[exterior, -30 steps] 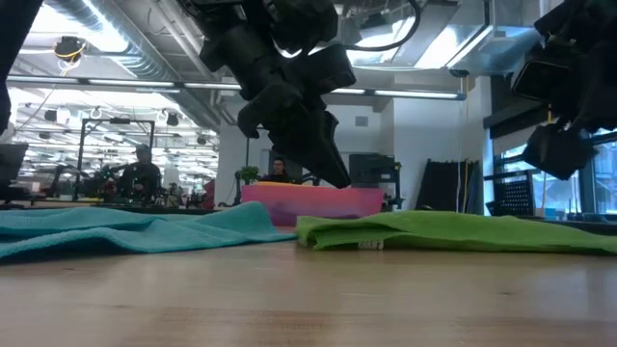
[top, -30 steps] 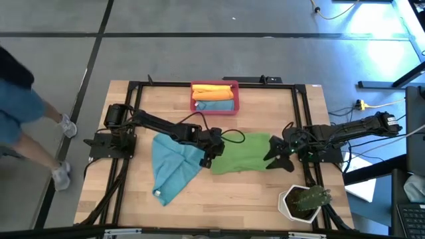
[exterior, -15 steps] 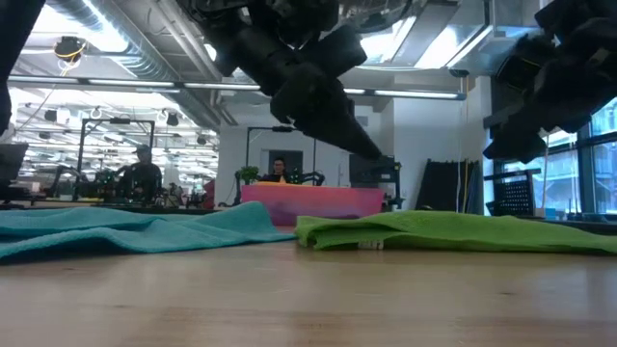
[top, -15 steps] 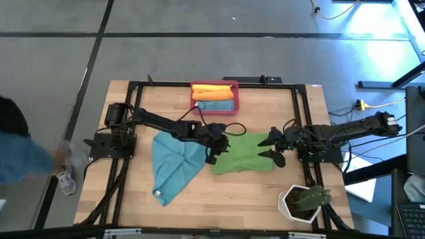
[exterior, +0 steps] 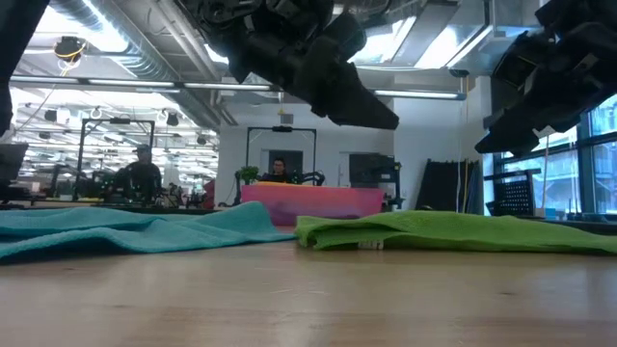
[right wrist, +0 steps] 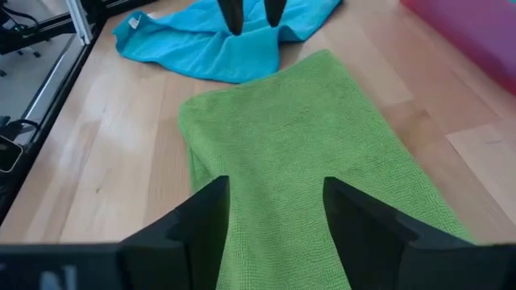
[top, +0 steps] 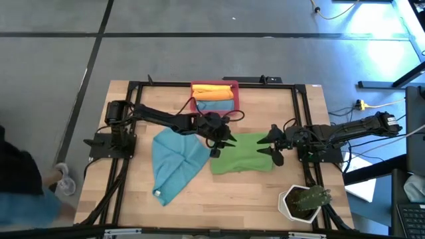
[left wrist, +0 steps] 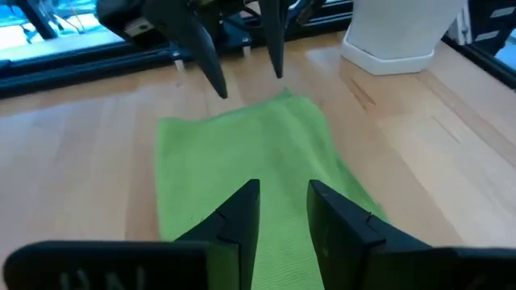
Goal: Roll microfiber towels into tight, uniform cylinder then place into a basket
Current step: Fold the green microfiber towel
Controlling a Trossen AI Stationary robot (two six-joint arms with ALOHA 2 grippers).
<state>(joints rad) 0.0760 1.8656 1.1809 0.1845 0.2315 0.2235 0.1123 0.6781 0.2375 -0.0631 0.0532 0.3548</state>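
High view: green towel lies folded flat, rectangular.

Setting: robotics lab or open-plan industrial workspace. Evidence: wooden worktop bolted with a black metal frame carrying two arms; grey concrete floor marked with dark lines; yellow cable trailing beside the rig. Low view shows exposed ceiling ducting, strip lights, further black rig frames and people seated at benches behind. Large window at one side.
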